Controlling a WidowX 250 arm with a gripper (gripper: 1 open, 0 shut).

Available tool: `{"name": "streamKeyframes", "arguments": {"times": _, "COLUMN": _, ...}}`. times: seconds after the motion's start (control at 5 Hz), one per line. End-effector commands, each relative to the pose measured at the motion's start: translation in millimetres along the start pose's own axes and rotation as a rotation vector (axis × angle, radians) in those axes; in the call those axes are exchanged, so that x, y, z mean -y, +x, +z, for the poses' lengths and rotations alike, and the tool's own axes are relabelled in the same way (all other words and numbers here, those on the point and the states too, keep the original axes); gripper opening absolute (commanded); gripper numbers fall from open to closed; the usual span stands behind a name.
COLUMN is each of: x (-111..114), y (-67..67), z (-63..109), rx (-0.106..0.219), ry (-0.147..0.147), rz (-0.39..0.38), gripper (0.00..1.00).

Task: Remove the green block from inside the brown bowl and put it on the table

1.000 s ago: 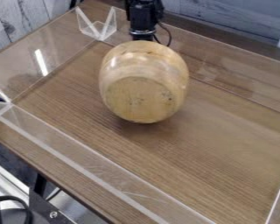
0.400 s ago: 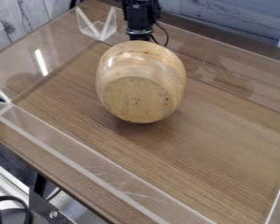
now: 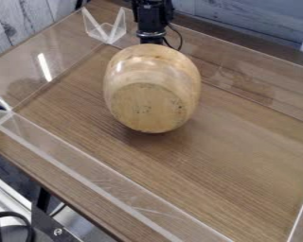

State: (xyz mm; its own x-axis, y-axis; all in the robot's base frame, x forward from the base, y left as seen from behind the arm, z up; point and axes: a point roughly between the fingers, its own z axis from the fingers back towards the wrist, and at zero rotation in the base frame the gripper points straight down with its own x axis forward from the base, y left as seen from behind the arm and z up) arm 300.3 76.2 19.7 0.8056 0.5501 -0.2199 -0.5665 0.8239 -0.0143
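Green block out of sight: the brown bowl (image 3: pixel 151 90) lies tipped on the table (image 3: pixel 242 170), base facing the camera. The gripper (image 3: pixel 151 36) is closed behind the bowl's far rim, apparently gripping it; removal looks unfinished.

Black arm (image 3: pixel 151 16) (dark cable alongside)

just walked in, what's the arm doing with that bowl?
The brown bowl is tipped up on the table, its flat base facing the camera and its opening turned away toward the arm. The gripper is at the bowl's far rim with its jaws shut, apparently clamped on that rim, though the bowl hides the contact. The green block isn't visible from this view, so it can't be said whether it is still inside or has dropped out behind the bowl.
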Motion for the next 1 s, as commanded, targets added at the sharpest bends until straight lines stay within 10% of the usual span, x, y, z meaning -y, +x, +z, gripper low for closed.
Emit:
{"name": "streamKeyframes", "arguments": {"times": 0.0, "x": -6.4, "y": 6.3, "z": 5.6, "rx": 0.019, "ry": 0.0, "rz": 0.01, "gripper": 0.0}}
{"name": "streamKeyframes", "arguments": {"times": 0.8, "x": -5.3, "y": 5.3, "z": 4.7, "rx": 0.003, "ry": 0.009, "rz": -0.01, "gripper": 0.0}}
